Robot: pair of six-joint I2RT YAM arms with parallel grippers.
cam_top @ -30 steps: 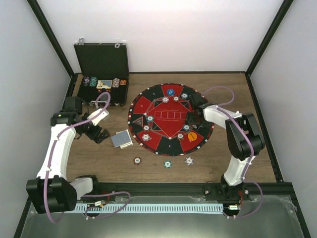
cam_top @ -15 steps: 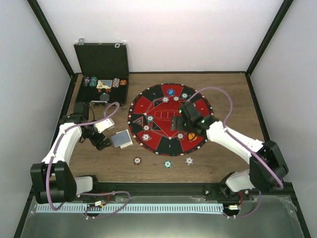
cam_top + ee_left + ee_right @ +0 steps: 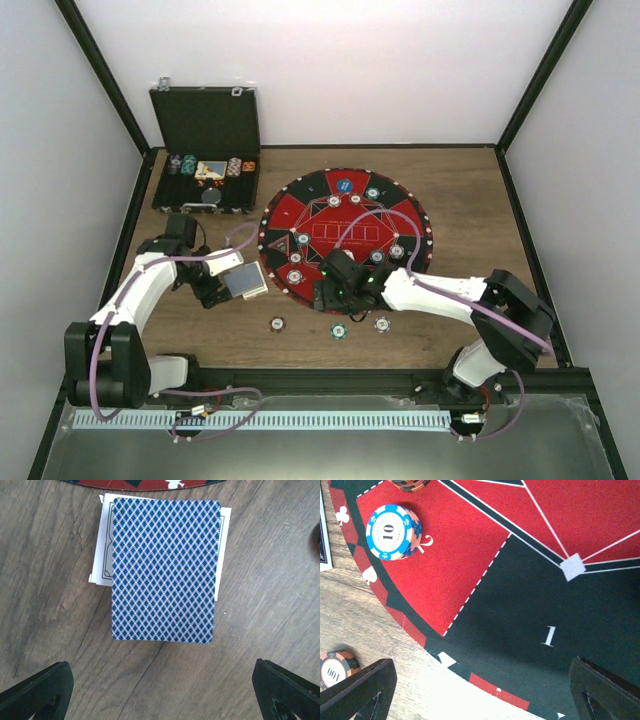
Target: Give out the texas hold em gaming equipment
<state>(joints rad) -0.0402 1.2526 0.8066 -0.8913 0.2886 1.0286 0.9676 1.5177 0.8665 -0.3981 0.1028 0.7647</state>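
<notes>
Where my right arm crosses it, the mat [image 3: 345, 232] on the wood table [image 3: 470, 190] is partly hidden. The case [image 3: 205, 120] stands open far left, its contents hard to make out. Cards [image 3: 165, 570] lie beside the mat under the wide, empty left gripper [image 3: 162, 690]. The right gripper [image 3: 482, 690], also wide and empty, hangs over the mat's near rim. Three chips [image 3: 339, 331] lie on bare wood.

A robot test cell in a lab is shown: a wooden tabletop [image 3: 470, 200] is enclosed by plain white panels [image 3: 350, 70] set in black frame posts [image 3: 110, 85]. A left arm [image 3: 128, 295] and a right arm [image 3: 430, 295] are bolted beside a metal rail [image 3: 330, 421] at the near edge.
</notes>
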